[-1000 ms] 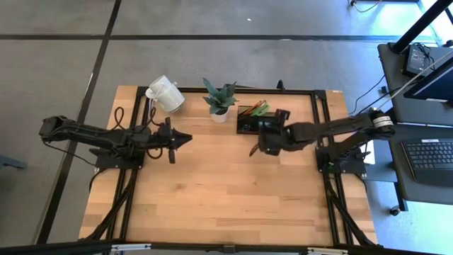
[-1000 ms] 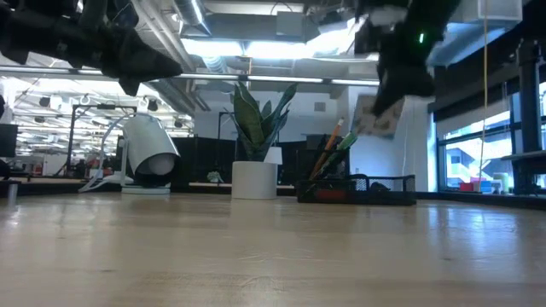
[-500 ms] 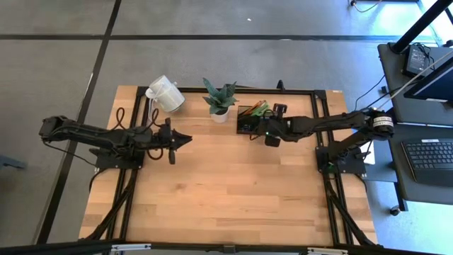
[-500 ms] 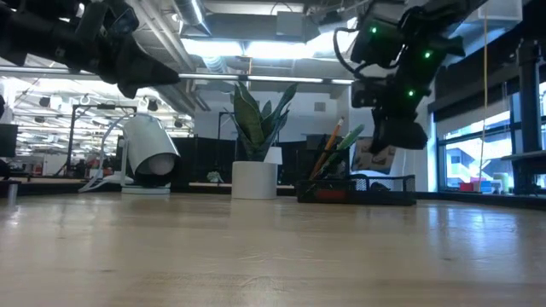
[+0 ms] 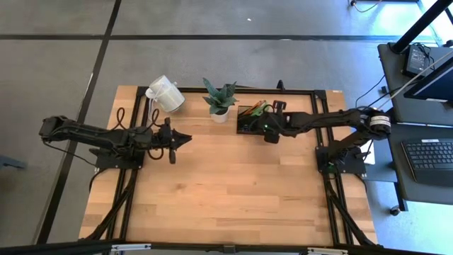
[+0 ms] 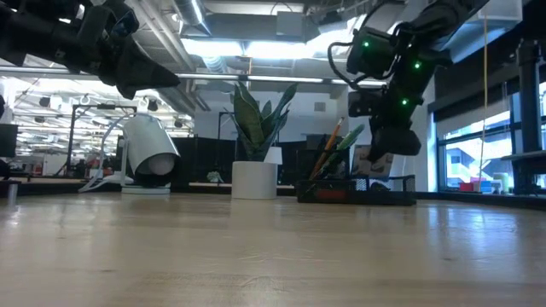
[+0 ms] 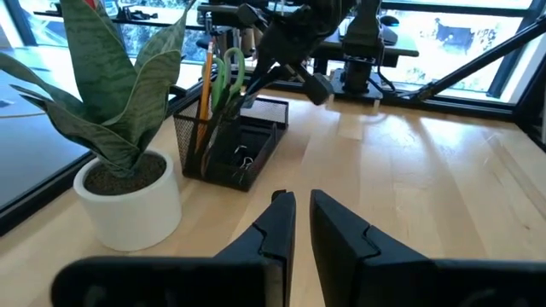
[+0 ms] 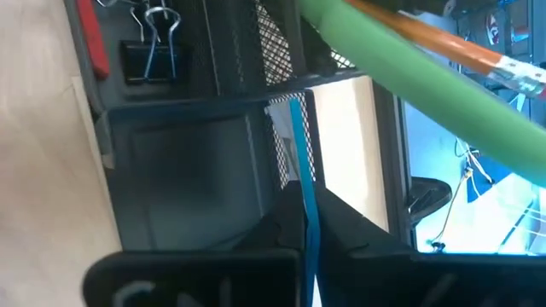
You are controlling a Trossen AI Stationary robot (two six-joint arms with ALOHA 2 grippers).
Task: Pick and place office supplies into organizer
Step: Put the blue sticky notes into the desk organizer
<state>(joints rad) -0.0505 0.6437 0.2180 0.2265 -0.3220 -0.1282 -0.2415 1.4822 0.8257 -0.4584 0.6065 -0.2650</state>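
We see the right gripper (image 5: 270, 134) fingers clamped on a blue sticky-note pad (image 8: 304, 200) over the organizer (image 5: 249, 119), while the left gripper (image 5: 185, 139) fingers hover nearly together above the bench (image 5: 226, 191).

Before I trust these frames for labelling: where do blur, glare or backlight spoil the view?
Low view: ceiling lights backlight the scene, so both arms and the organizer read as dark silhouettes. Right wrist view: the right gripper shut on a blue sticky-note pad is blurred by closeness; window glare beyond. Left wrist view: bright windows wash out the background; the plant stays sharp.
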